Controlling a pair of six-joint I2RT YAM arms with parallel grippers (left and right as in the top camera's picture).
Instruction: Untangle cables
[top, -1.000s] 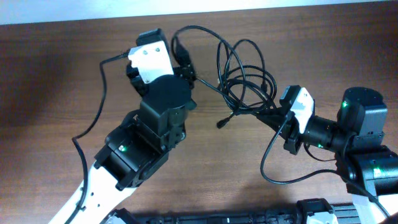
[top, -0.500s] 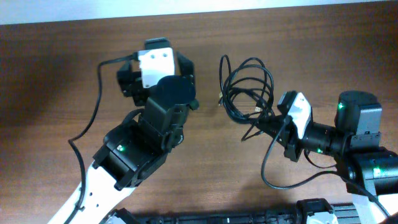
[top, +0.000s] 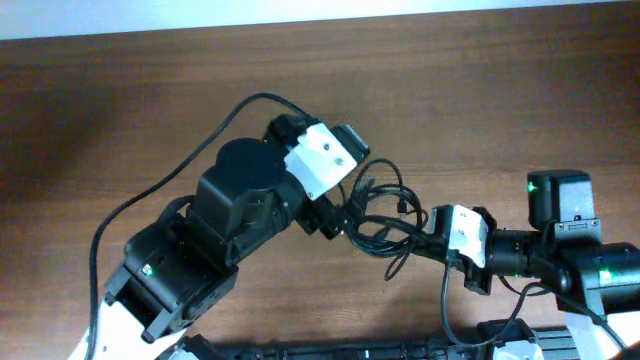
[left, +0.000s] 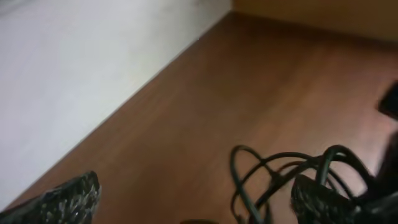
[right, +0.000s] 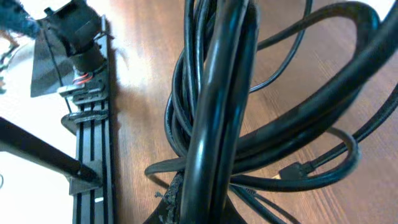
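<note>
Just right of overhead centre, the cables hang looped above the brown bench, with the right end effector clamped shut on the bundle and the left end effector spread wide beside the loops, holding nothing.

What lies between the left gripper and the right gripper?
The tangled cables, as the overhead view shows; the right gripper is shut on them.

Overhead top-down; wrists close; cables perhaps common
</note>
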